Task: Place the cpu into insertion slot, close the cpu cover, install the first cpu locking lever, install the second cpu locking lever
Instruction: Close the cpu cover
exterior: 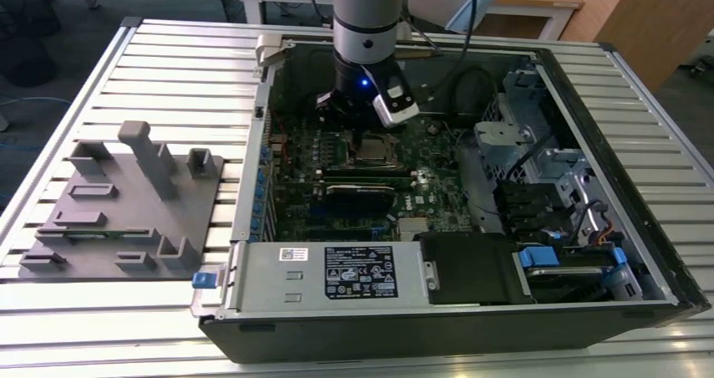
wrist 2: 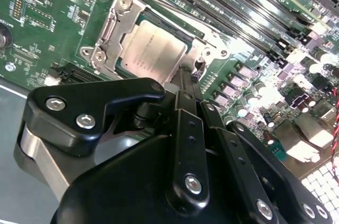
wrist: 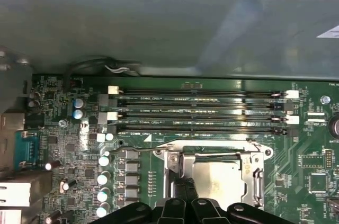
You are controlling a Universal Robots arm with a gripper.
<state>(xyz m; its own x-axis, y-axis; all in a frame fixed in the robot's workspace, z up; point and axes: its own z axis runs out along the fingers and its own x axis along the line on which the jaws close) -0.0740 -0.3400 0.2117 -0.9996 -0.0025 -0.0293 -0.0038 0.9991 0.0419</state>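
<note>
The arm is reaching down into the open case (exterior: 446, 336), which is lying on the slatted tabletop (exterior: 167, 68), in the upper middle of the exterior view. The cpu (wrist 2: 153, 49) is sitting flat in the slot (wrist 2: 124, 2). The cover (wrist 2: 114, 29) is lying down around it, and the silver top is showing through the window. The gripper (wrist 2: 184, 77) is standing with its fingers pressed together, its tip just beside one corner of the slot. I cannot tell if it is touching anything there. In the first wrist view a thin wire lever (wrist: 139, 150) is lying near the slot's corner, beside the memory slots (wrist: 201, 110).
</note>
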